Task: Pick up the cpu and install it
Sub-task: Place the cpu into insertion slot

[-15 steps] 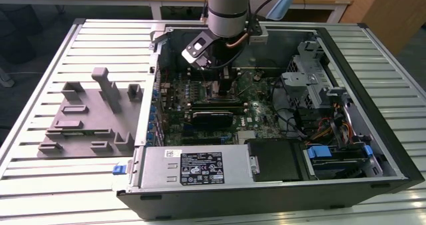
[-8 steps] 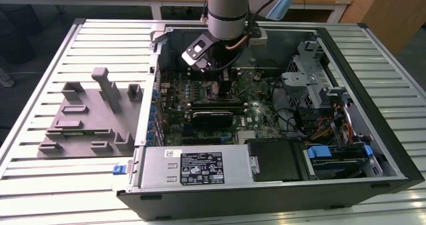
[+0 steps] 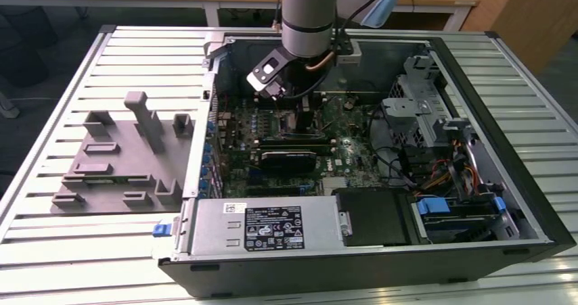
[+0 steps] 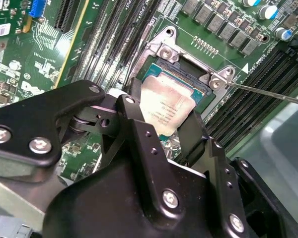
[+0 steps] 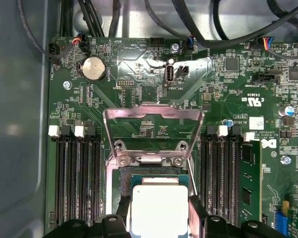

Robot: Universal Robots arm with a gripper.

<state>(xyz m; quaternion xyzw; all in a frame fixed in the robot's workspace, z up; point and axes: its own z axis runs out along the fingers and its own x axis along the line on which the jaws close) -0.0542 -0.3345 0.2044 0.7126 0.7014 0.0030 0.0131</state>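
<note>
Pickup done: your gripper (image 4: 165, 113) is clamped on the cpu (image 4: 164, 99), low over the open socket (image 4: 188, 68); load plate (image 5: 154, 110) raised, seating and latching left

A slatted metal desk (image 3: 40, 251) carries an open computer case (image 3: 361, 274) across its middle and the exterior view's right side, reaching the near edge. Near the desk's edge at the exterior view's left lies a grey fixture plate (image 3: 113, 166) with upright blocks. Inside the case, a silver power supply (image 3: 262, 225) sits along the near wall, next to a green motherboard (image 3: 348, 163). In the first wrist view the board bears a coin battery (image 5: 94, 68), a raised metal load plate (image 5: 153, 113) and black memory slots (image 5: 74, 173). Black cables (image 5: 104, 17) run over the grey case wall.
</note>
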